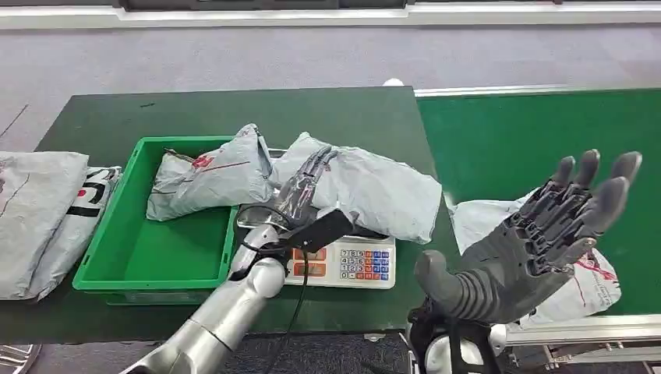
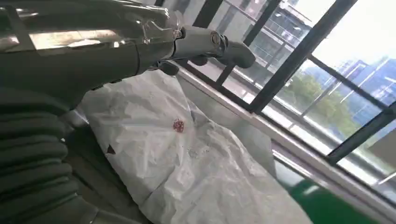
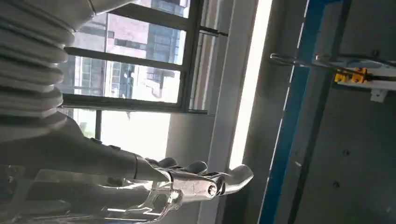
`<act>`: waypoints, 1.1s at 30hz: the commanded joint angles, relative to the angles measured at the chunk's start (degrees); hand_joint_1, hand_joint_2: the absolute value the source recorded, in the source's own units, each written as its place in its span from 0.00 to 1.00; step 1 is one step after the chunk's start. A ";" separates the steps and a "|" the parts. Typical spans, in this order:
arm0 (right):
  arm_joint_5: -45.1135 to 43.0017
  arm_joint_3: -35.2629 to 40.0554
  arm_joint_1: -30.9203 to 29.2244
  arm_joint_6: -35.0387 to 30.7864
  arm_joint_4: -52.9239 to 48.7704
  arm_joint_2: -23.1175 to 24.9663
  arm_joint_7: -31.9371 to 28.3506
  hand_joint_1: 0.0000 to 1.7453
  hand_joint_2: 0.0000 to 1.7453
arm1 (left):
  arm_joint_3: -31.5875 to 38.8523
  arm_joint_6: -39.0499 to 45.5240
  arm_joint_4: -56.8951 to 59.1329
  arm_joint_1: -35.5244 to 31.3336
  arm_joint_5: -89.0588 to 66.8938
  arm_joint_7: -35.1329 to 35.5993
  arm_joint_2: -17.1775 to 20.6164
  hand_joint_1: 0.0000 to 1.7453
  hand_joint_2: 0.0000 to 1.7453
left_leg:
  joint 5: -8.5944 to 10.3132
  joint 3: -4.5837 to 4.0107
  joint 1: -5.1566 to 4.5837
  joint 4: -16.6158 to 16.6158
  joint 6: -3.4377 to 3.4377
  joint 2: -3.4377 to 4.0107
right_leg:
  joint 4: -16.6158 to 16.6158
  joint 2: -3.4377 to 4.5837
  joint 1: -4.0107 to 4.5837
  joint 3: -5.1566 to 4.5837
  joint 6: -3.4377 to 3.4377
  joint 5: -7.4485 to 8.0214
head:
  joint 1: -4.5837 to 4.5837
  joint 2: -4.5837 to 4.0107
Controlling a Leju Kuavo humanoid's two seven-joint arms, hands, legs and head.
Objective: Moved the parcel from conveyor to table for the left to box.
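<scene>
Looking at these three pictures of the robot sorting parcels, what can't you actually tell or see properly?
- White weighing scale, head view: its display and platform lie under the grey plastic parcel and the left hand.
- Left hand: whether it grips that parcel or only rests on it; its fingers blend into the wrinkles.
- White parcel on the green conveyor: mostly behind the raised, open right hand.
- Grey bags at the table's left: cut off by the edge.
</scene>
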 commanded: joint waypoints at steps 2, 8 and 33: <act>-2.08 1.26 -4.44 0.06 2.10 -0.95 0.26 0.00 1.00 | -8.20 0.71 25.40 -13.30 -7.07 3.81 -2.46 0.00 1.00 | 0.00 0.08 0.01 -0.03 0.01 0.04 | -0.05 0.05 0.01 0.09 0.02 0.07 | 0.00 0.00; -4.86 2.65 -10.68 0.06 8.68 0.68 0.26 0.00 1.00 | -14.39 -6.58 34.02 -21.37 -16.70 16.89 -2.95 0.00 1.00 | -0.01 0.02 0.05 0.07 -0.02 0.11 | 0.04 0.13 0.05 0.00 -0.02 0.09 | 0.00 0.00; -11.64 5.91 -19.51 0.06 23.12 0.70 0.26 0.00 1.00 | -15.84 -15.23 36.30 -23.23 -20.97 25.62 2.65 1.00 1.00 | 0.13 0.28 0.06 -0.14 -0.12 0.22 | -0.07 0.25 0.05 0.23 -0.06 0.20 | 0.00 0.00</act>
